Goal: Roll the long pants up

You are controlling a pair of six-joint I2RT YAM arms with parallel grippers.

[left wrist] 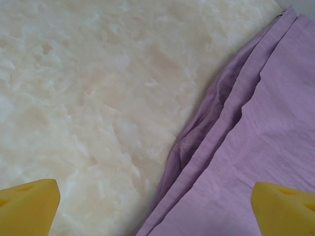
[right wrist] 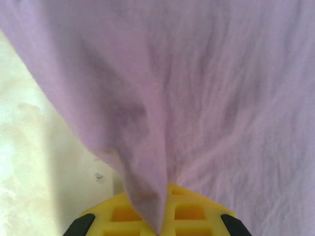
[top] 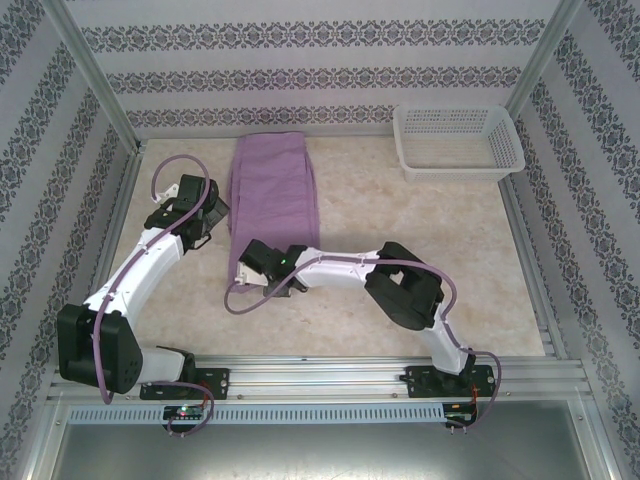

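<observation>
The long pants [top: 272, 185] lie folded lengthwise as a lilac strip running from the back of the table toward the middle. My right gripper [top: 256, 266] is at their near end, and in the right wrist view it [right wrist: 157, 223] is shut on a pinched fold of the lilac cloth [right wrist: 206, 88], which rises away from the yellow fingers. My left gripper [top: 203, 207] hangs beside the pants' left edge. It [left wrist: 157, 209] is open, with one fingertip [left wrist: 29, 204] over bare table and the other over the layered hem [left wrist: 261, 132].
A white mesh basket [top: 455, 167] stands at the back right corner. The marbled beige tabletop [top: 420, 260] is bare to the right of the pants. Patterned walls and metal posts close in the left, back and right sides.
</observation>
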